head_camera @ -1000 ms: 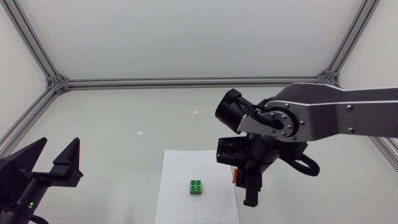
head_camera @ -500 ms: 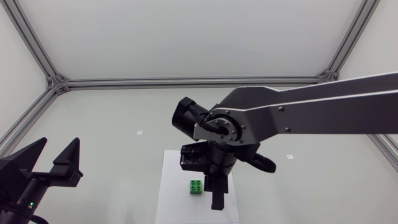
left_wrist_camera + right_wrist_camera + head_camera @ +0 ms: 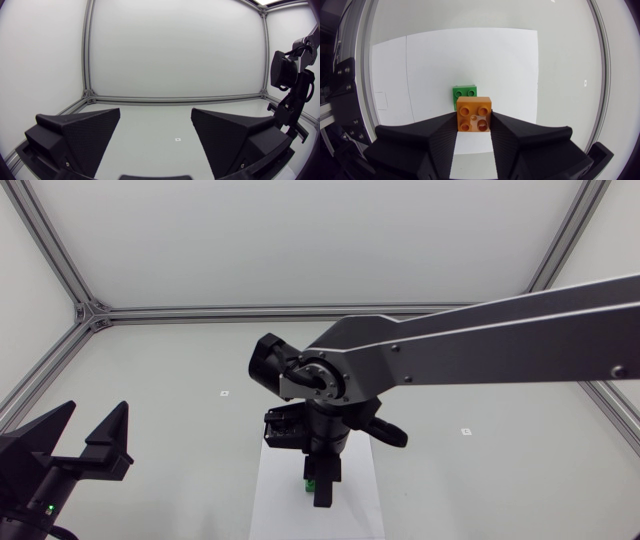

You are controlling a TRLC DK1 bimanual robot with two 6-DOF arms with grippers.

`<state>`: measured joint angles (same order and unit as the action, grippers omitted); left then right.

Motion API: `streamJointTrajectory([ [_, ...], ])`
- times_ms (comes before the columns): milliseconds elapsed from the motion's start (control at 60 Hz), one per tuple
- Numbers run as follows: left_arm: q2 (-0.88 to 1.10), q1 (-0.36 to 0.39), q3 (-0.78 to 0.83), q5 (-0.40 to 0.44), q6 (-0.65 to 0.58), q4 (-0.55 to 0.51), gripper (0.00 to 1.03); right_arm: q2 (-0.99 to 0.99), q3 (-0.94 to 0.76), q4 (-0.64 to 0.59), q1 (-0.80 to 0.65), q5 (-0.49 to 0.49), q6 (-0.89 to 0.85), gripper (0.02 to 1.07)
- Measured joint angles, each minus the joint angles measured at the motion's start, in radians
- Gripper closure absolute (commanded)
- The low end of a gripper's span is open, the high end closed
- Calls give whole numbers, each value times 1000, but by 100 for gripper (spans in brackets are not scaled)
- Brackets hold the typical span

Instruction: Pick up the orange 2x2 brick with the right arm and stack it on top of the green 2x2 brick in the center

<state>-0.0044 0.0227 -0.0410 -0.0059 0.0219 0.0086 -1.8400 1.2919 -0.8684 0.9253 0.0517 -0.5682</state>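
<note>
In the right wrist view the orange 2x2 brick (image 3: 474, 114) sits between the two black fingers of my right gripper (image 3: 474, 134), which is shut on it. Just ahead of and below it the green 2x2 brick (image 3: 464, 92) lies on the white sheet (image 3: 510, 65), partly covered by the orange one. In the head view my right arm reaches past the middle, and its gripper (image 3: 320, 482) hangs over the sheet (image 3: 275, 500) and hides nearly all of the green brick (image 3: 310, 483). My left gripper (image 3: 155, 135) stands open at the table's left, holding nothing.
The white paper sheet lies at the table's front centre. Small markers dot the tabletop (image 3: 224, 393) (image 3: 465, 431). An aluminium frame (image 3: 90, 312) runs along the table's edges.
My right arm has swung left across the sheet with the orange brick, from right of the green brick to directly over it. The left arm has stayed still.
</note>
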Motion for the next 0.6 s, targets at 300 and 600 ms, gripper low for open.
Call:
streamJointTrajectory([
  [300,0,0,0,0,0,0,4,-15,6,1,3,-22,-1,101],
  [600,0,0,0,0,0,0,4,-28,6,5,5,-31,-1,101],
])
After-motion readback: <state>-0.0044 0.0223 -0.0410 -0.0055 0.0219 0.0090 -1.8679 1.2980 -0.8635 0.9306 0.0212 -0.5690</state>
